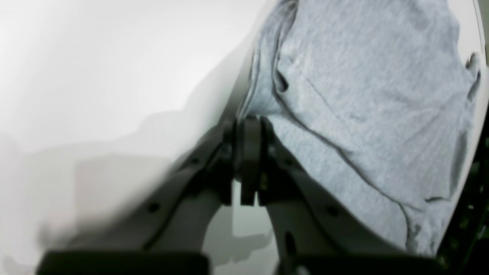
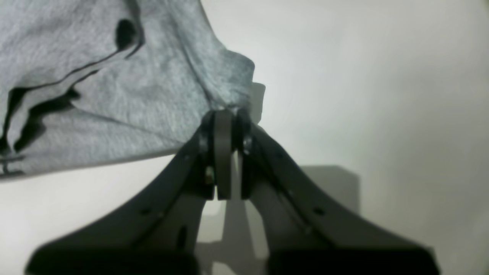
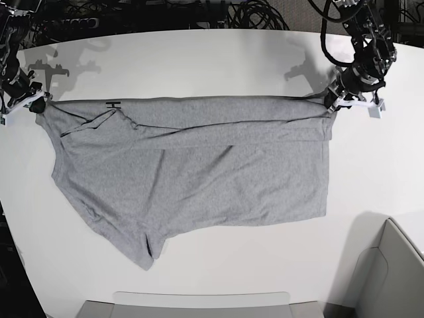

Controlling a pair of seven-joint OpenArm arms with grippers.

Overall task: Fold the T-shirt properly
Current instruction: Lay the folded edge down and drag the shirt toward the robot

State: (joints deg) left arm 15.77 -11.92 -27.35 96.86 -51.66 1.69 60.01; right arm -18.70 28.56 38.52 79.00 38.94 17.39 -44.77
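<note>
Heather-grey short-sleeved cotton T-shirt [image 3: 192, 165] lies spread w/ plain side up across middle of the white counter [image 3: 218, 59], stretched taut along its far edge between both arms. A strip of that far edge is folded over toward the near side; a bit of black lettering [image 3: 114, 105] shows at the shirt's far corner on base view's left. One sleeve [image 3: 142, 248] hangs toward the near counter edge, below shirt body.

Left gripper [image 1: 250, 122], at shirt's far corner on base view's right, is clamped tight on a pinch of the fabric. Right gripper [image 2: 225, 114], at the opposite far corner, likewise closed on bunched cloth, lifted well above the counter.

Black cables [image 3: 258, 13] lie beyond the counter, behind the shirt.
</note>
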